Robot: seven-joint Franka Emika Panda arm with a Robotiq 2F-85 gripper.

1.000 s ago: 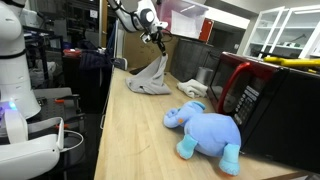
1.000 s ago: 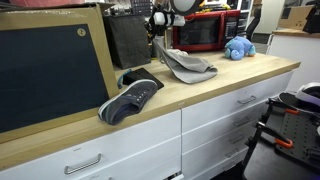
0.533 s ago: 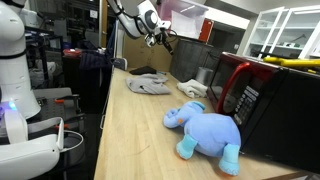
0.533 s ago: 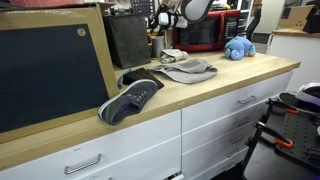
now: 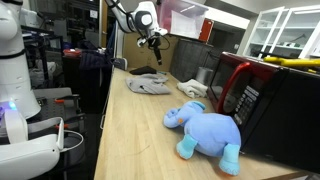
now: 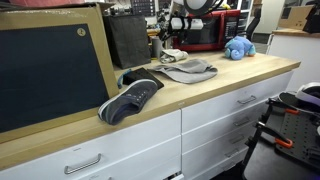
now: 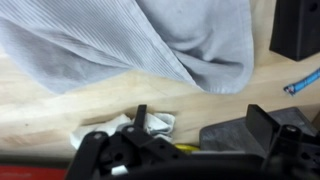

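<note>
A grey ribbed cloth (image 5: 150,85) (image 6: 188,70) lies crumpled flat on the wooden counter (image 5: 130,130). My gripper (image 5: 152,38) (image 6: 178,30) hangs above it, open, with nothing between its fingers. In the wrist view the grey cloth (image 7: 150,40) fills the upper part, well clear of the gripper (image 7: 200,125). The two dark fingers stand wide apart. A small white crumpled cloth (image 7: 155,125) and a dark grey object (image 7: 225,135) lie on the wood under them.
A blue plush elephant (image 5: 205,130) (image 6: 238,47) lies in front of a red microwave (image 5: 240,85) (image 6: 200,32). A grey shoe (image 6: 130,98) sits near the counter's front edge, beside a large framed dark board (image 6: 55,70). A white cloth (image 5: 192,90) lies by the microwave.
One second ago the gripper was shut on the grey cloth, holding it up. It has opened, the cloth has dropped flat onto the counter, and the gripper has moved a little lower.
</note>
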